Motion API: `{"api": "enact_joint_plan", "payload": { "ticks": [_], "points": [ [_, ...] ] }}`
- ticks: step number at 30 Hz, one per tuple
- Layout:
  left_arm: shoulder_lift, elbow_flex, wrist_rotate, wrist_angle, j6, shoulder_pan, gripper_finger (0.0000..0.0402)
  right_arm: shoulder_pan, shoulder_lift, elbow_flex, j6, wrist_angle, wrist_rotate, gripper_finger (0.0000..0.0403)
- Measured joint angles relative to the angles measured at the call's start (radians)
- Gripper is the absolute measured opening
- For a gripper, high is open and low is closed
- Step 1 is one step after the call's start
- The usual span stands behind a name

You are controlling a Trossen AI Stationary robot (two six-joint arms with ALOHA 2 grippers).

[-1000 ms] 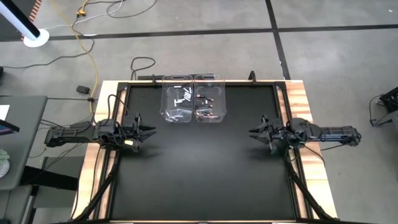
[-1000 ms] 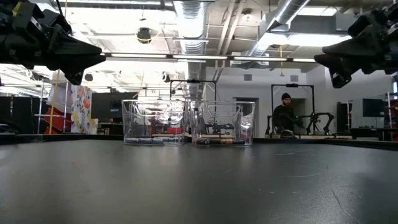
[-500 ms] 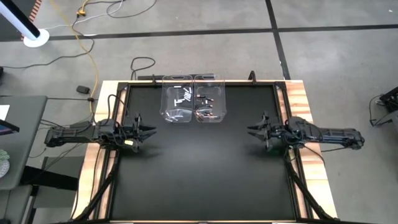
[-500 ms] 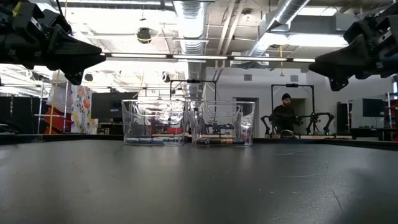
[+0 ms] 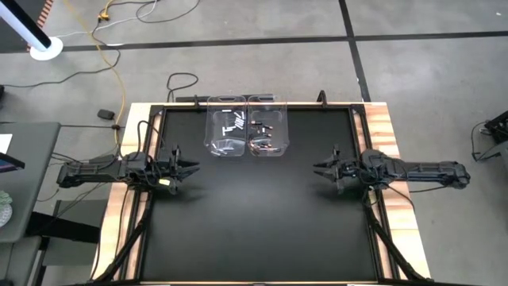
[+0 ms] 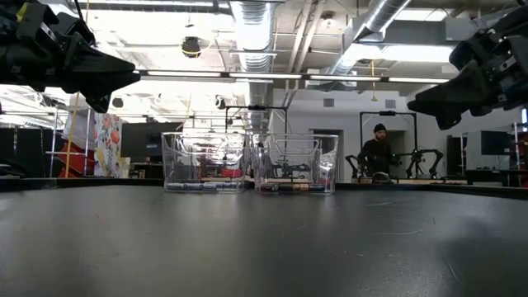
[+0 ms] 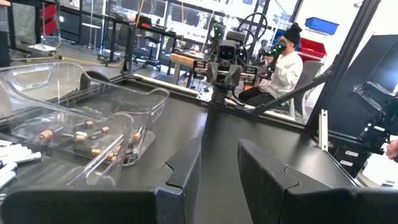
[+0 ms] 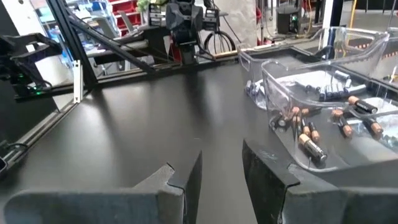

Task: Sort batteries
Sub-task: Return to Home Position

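Observation:
Two clear plastic bins stand side by side at the table's far middle. The left bin (image 5: 226, 127) holds white batteries (image 5: 234, 125). The right bin (image 5: 267, 127) holds dark batteries (image 8: 310, 142) with coppery ends. All the batteries lie flat on the bin floors. My left gripper (image 5: 193, 168) (image 7: 219, 171) hovers level at the table's left edge, open, nothing between its fingers. At the right edge hovers my right gripper (image 5: 316, 168) (image 8: 221, 171), tipped slightly down, open and empty. Both point toward the table's middle, clear of the bins.
The black mat (image 5: 254, 222) stretches bare from the bins to the near edge. Wooden strips (image 5: 389, 135) border the table's left and right. A person (image 6: 378, 153) sits at another bench in the room beyond the table. Cables (image 5: 111, 48) lie on the floor.
My right gripper has tipped its fingers a little downward and swung slightly toward the table's middle, still open and empty. The bins and batteries have kept still.

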Motion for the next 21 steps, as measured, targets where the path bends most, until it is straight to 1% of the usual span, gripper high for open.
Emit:
{"api": "enact_joint_plan", "payload": {
  "ticks": [21],
  "points": [
    [0.000,0.000,0.000,0.000,0.000,0.000,0.0102,0.000,0.015,-0.001,0.003,0.003,0.000,0.0133]
  ]
}}
